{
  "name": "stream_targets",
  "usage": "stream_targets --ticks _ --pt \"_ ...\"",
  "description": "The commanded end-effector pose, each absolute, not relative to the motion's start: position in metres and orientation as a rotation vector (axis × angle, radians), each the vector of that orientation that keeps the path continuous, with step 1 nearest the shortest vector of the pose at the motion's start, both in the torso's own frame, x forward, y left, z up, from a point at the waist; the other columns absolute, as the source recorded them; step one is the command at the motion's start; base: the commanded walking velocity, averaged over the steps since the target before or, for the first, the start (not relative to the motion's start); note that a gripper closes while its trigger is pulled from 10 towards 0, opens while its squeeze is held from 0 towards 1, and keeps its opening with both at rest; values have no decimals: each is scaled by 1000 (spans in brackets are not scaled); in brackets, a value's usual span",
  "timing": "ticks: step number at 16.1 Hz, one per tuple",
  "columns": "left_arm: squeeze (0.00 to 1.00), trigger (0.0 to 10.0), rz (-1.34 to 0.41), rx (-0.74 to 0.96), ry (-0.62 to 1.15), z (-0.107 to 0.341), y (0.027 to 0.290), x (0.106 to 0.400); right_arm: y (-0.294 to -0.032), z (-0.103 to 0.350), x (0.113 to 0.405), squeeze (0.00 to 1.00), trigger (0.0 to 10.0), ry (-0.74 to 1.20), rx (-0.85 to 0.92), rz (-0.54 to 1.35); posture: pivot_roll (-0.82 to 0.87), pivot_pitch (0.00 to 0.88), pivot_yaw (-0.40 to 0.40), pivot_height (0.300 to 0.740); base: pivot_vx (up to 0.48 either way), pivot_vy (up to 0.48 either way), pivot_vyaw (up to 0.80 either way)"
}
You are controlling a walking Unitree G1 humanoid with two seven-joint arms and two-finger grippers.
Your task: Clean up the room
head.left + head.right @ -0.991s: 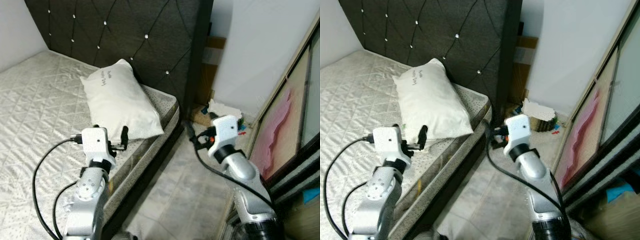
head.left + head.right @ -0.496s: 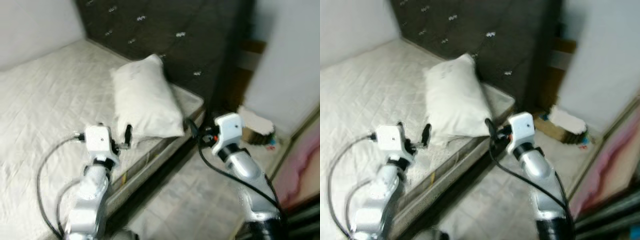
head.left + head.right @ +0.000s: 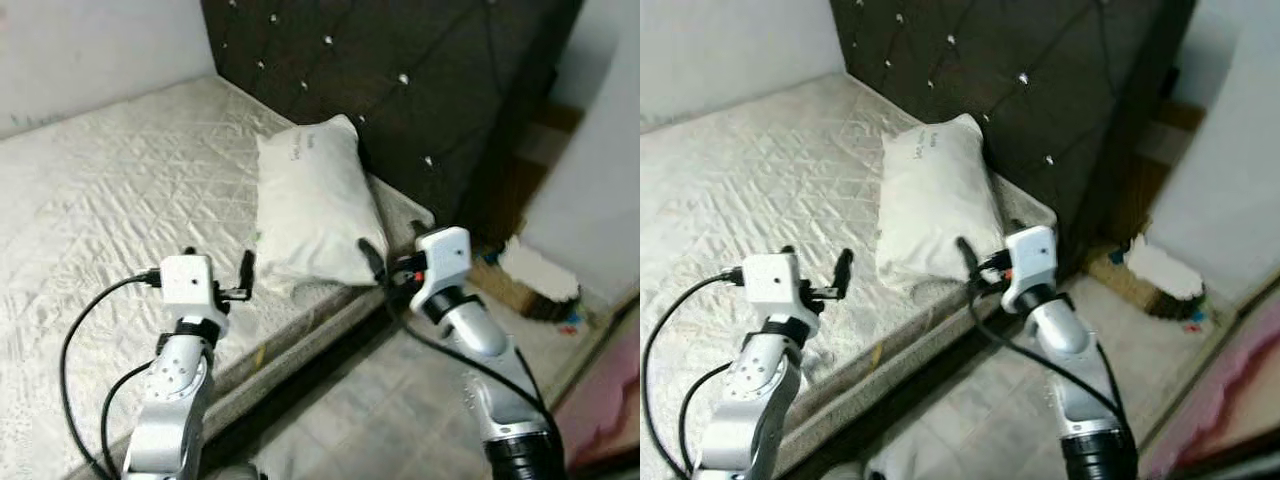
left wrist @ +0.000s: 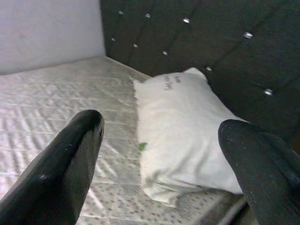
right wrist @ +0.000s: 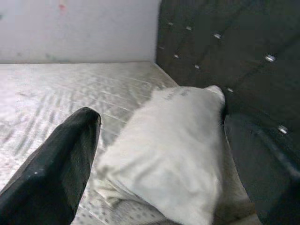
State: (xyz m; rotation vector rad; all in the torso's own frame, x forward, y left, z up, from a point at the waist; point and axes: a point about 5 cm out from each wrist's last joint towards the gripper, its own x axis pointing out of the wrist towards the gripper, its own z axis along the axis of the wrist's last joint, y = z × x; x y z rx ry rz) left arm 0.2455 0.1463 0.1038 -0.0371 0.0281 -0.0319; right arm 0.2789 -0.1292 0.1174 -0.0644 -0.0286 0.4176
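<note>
A white pillow (image 3: pixel 315 205) with small writing lies on the bare quilted mattress (image 3: pixel 120 190), its top against the dark tufted headboard (image 3: pixel 430 90). My left gripper (image 3: pixel 245 275) hovers over the mattress just left of the pillow's near corner. It is open, and its wrist view looks at the pillow (image 4: pixel 187 126) between the spread fingers (image 4: pixel 70 164). My right gripper (image 3: pixel 375 262) is at the bed's side edge by the pillow's near right corner. It is open too, with nothing between its fingers (image 5: pixel 61 173), and the pillow (image 5: pixel 173 154) lies just ahead.
A narrow strip of tiled floor (image 3: pixel 400 410) runs along the bed's right side. A cardboard box topped with white paper (image 3: pixel 535 275) sits on the floor by the wall, beyond the headboard. A small green scrap (image 4: pixel 142 146) lies beside the pillow.
The camera has swung left, so more of the mattress shows and the glass door at the right has mostly left the frame. Both arms keep their raised pose; the right gripper is now by the pillow's corner.
</note>
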Motion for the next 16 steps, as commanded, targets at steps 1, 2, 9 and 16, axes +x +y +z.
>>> stream_targets --ticks 1,2,9,16 --pt "0 10000 -43 -32 12 107 145 246 -131 120 281 0 10000 -38 -73 413 -82 0 2 740 296 0 0" --pt "0 10000 -45 -33 11 107 145 246 -131 120 281 0 10000 -39 -73 414 -82 0 3 740 300 0 0" --pt "0 10000 -33 -56 14 106 145 246 -132 118 279 0 10000 -28 -62 408 -86 0 5 740 268 0 0" --pt "0 10000 -42 -93 52 104 140 246 -131 119 279 0 10000 -31 -70 416 -85 0 5 740 0 0 294"
